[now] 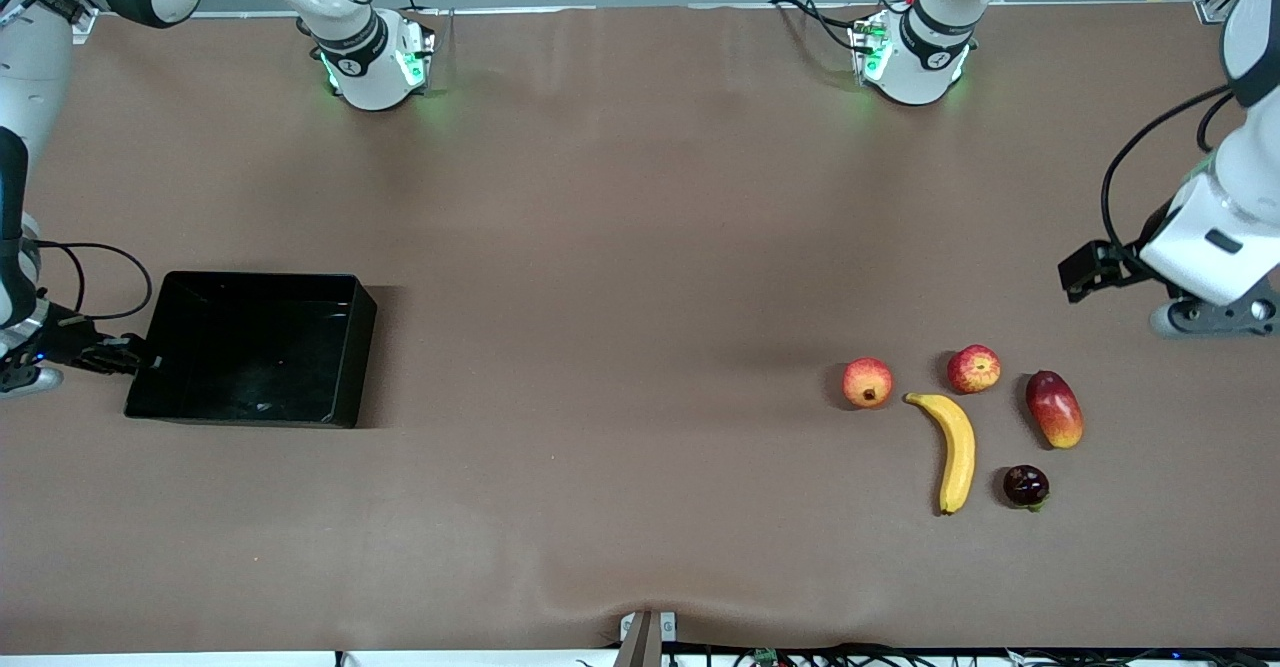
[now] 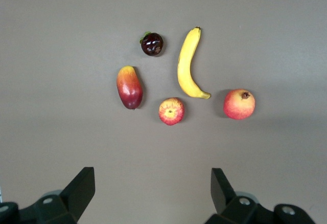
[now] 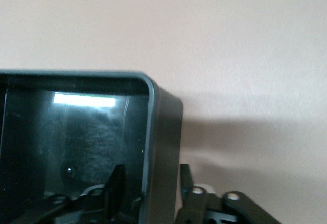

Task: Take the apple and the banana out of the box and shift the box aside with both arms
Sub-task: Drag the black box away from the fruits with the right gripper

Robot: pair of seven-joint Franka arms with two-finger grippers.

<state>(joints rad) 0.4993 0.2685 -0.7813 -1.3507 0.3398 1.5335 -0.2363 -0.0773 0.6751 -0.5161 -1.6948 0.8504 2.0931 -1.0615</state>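
My right gripper (image 3: pixel 148 196) is cut off by the frame edge; the tray (image 3: pixel 163 132) wall hides its grip.

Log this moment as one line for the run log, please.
right pincer: straddling wall of black tray | left pincer: open, above fruit group | banana, apple: on table, untouched

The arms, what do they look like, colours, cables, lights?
Both arms are white jointed tubes with black joint bands. Green lights glow at the left arm's base and the right arm's base, with black cables trailing. Each end effector, left and right, has dark angular fingers.
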